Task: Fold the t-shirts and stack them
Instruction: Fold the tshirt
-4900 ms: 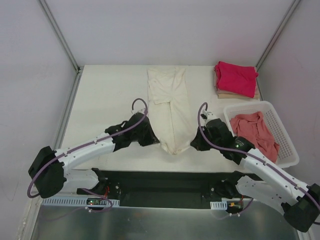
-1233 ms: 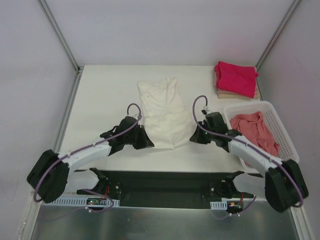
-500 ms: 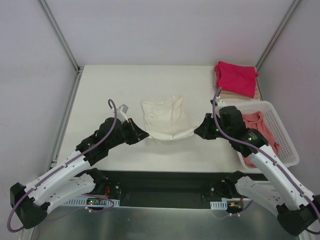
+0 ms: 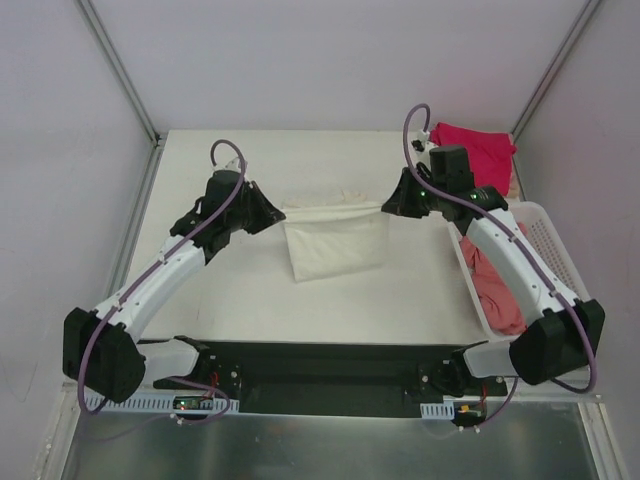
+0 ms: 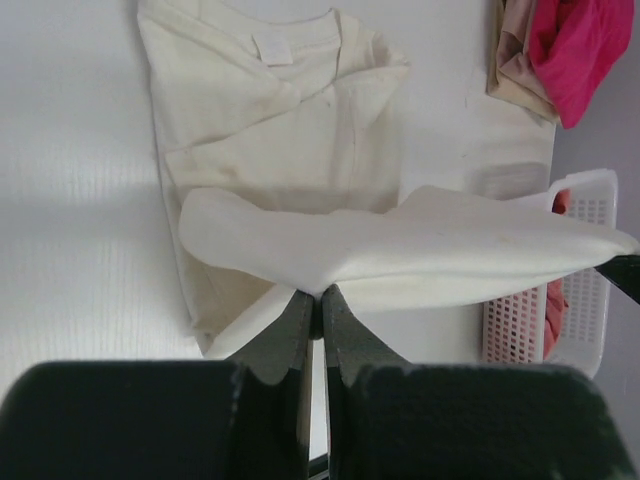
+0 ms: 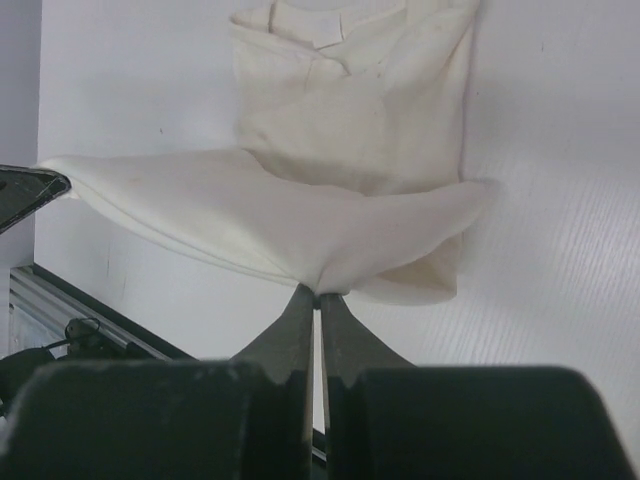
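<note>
At 4 o'clock, a pink t-shirt (image 4: 497, 285) lies in a white basket (image 4: 560, 250). Mid-table, a cream t-shirt (image 4: 335, 248) has one edge lifted taut between the left gripper (image 4: 283, 210) and right gripper (image 4: 383, 207), each clamped tight on a corner. At 2 o'clock, a red t-shirt (image 4: 485, 150) tops a tan t-shirt (image 5: 510, 65).

**Laundry half out of sight as the fold goes up**

From above, my right arm (image 4: 510, 255) covers most of the salmon-pink t-shirt (image 4: 492, 290) and part of the basket (image 4: 550, 230). My left wrist camera cuts off the magenta-red t-shirt (image 5: 580, 40) and the tan t-shirt (image 5: 515, 65) at its top edge. The raised fold of the cream t-shirt (image 5: 420, 250) hides the cloth beneath it.
</note>
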`<state>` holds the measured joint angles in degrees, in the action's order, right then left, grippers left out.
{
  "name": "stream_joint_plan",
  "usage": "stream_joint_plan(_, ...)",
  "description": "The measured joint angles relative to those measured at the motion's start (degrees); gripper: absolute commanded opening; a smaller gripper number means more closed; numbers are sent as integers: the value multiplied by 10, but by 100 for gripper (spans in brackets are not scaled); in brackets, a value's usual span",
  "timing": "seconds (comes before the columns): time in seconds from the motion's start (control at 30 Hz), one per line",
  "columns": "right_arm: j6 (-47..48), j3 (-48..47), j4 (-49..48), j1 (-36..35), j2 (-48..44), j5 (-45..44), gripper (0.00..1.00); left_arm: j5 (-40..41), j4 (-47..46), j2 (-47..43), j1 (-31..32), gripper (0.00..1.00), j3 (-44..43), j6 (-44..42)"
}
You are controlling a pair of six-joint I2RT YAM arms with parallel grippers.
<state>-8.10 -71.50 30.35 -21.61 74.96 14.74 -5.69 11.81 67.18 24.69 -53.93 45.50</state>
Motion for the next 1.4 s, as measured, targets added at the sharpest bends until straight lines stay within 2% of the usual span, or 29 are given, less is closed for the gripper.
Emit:
stream_joint_plan(0.23,12,-81,-6,37,125,43,1,-59,-8,118,-60,0,-77,-20)
stream_joint_plan(0.5,15,-183,-11,66,273,78,1,-94,-16,247,-92,0,-148,-31)
stream_joint_plan(0.7,14,-261,-14,73,388,88,7,-107,-19,353,-111,2,-217,-39)
stream_joint_plan(0.8,14,-302,-14,74,445,93,13,-108,-20,395,-117,10,-238,-43)
stream_joint_plan(0.83,13,-318,-15,75,465,96,19,-107,-20,406,-119,13,-243,-44)
stream_joint_plan(0.9,11,-345,-14,75,500,100,31,-105,-19,424,-122,40,-251,-45)
stream_joint_plan(0.93,10,-357,-14,76,515,100,44,-105,-18,433,-124,49,-256,-47)
stream_joint_plan(0.97,10,-367,-14,76,527,100,50,-103,-18,440,-127,61,-261,-51)
stream_joint_plan(1.0,7,-373,-13,78,535,101,57,-104,-17,447,-130,68,-268,-52)
stream_joint_plan(1.03,9,-382,-11,79,543,101,79,-104,-16,451,-132,73,-273,-55)
stream_joint_plan(1.1,7,-390,-9,82,549,102,100,-107,-15,453,-136,99,-279,-57)
stream_joint_plan(1.13,11,-391,-8,83,549,103,97,-108,-14,453,-137,99,-283,-60)
stream_joint_plan(1.23,16,-387,-8,86,535,104,97,-115,-16,444,-139,99,-288,-60)
stream_joint_plan(1.4,19,-275,-18,84,422,106,97,-121,-15,375,-132,99,-256,-60)
